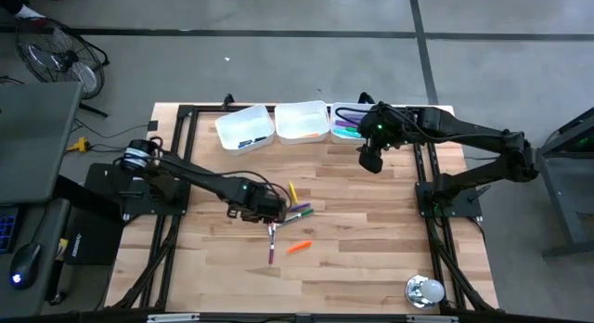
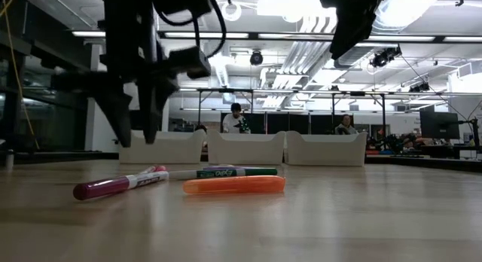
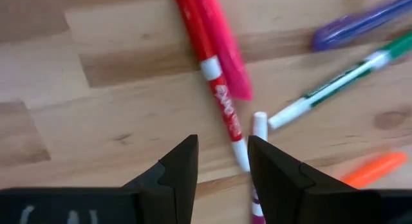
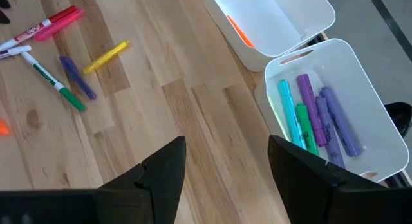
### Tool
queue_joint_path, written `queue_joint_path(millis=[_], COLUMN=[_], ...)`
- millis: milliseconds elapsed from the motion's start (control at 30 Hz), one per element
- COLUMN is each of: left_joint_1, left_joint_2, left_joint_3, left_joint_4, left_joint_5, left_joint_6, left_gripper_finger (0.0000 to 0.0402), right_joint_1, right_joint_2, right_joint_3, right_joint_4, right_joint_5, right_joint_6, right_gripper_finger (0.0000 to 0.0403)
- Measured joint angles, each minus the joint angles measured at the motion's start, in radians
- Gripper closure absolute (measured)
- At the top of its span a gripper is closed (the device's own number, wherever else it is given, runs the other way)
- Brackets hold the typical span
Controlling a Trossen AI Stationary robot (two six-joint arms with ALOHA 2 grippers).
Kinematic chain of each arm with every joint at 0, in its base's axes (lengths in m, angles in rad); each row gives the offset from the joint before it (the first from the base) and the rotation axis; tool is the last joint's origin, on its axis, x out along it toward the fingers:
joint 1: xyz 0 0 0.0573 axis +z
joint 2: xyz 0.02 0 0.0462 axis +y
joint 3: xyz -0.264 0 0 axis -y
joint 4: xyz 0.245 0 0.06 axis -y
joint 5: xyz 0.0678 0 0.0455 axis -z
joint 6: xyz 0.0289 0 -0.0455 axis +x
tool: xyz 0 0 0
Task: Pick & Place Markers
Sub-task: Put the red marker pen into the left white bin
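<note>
Left jaws: part open, holding nothing. They hang low over the loose pile at mid-bench, with the white end of the red marker showing in the gap. Judged to be lining up for a pick.

Right jaws: part open and empty. They are held high near the right tray; judged to be waiting, or done with a drop there.

Loose markers: fanned on the bench beside the left jaws. Pink one touches the red along its length. Green and purple angle off to one side; orange lies a little apart.

Yellow marker: at the far edge of the pile, nearer the trays.

Trays: three white ones in a row at the far bench edge. Right tray holds teal, green and several purple markers. Middle tray holds an orange one. Left tray shows something dark; cannot tell what.

Sorting: looks to be by colour, with cool shades on the right.

High view: gives which arm is which and the whole layout; tray contents show, but small.

Low view: shows the left jaws just off the bench and the right ones well up; tray contents are hidden behind the walls. Two people sit far behind.

Right wrist view: the only clear look into the trays.

Left wrist view: the only one showing which marker is between the jaws.
</note>
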Motion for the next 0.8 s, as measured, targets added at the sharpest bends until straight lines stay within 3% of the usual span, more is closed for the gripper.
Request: queue_joint_path(millis=[367,800], left_joint_1=[0.0,0.0], left_joint_2=[0.106,0.152], left_joint_3=[0.0,0.006], left_joint_4=[0.107,0.081], left_joint_5=[0.03,0.031], left_joint_6=[-0.017,0.008], left_gripper_finger=[0.0268,0.0268], right_joint_1=[0.0,0.063], right_joint_2=[0.0,0.0], right_joint_3=[0.0,0.0], right_joint_4=[0.0,0.0], right_joint_5=[-0.003,0.028], right_joint_6=[0.018,0.027], right_gripper_finger=[0.0194,0.0194])
